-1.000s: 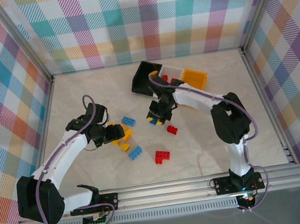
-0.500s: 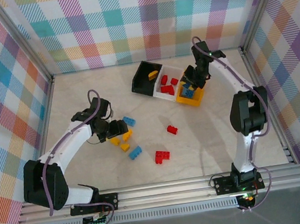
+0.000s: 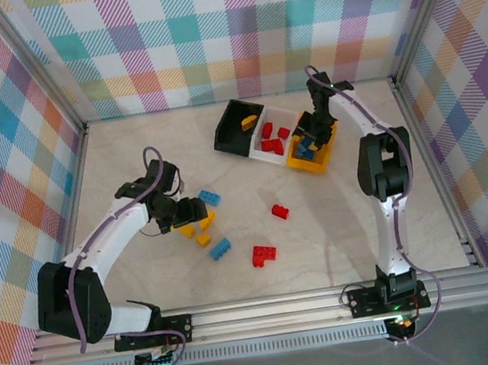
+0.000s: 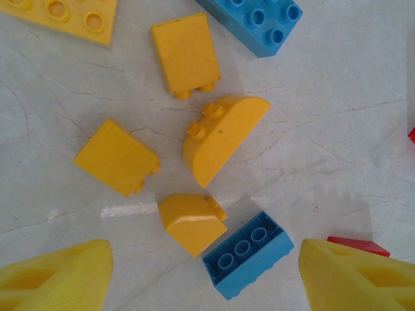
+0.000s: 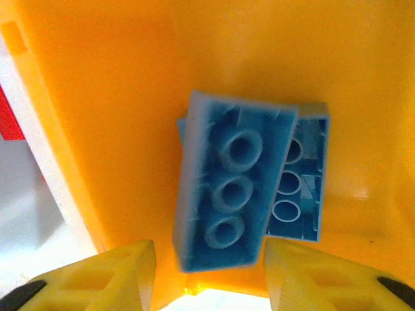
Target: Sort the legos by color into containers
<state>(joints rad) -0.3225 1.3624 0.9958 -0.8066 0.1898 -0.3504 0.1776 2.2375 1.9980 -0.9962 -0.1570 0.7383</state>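
**Blue brick lies in the orange-yellow bin, both my grippers slack**

My right gripper (image 5: 209, 254) hangs over the orange-yellow bin (image 5: 97, 97), the right-hand end of the three joined bins. Its yellow fingers stand apart. A blue brick (image 5: 227, 194) lies hollow side up just beyond them, clear of the left finger, so I grasp nothing there. That brick rests tilted on a second blue brick (image 5: 306, 175) on the bin floor. In the middle, the white bin (image 3: 281, 111) holds red bricks (image 3: 271, 146). The black bin (image 3: 231, 135) holds one yellow piece (image 3: 249, 122).

My left gripper (image 4: 206, 259) hovers low over the table (image 4: 337, 129), fingers spread wide and empty. Beneath it lie loose yellow pieces (image 4: 220, 139), well apart from the bins. A small blue brick (image 4: 248, 253) lies close to the nearest yellow wedge (image 4: 191, 223). Two loose red bricks (image 3: 279, 211) sit on the table between my arms.
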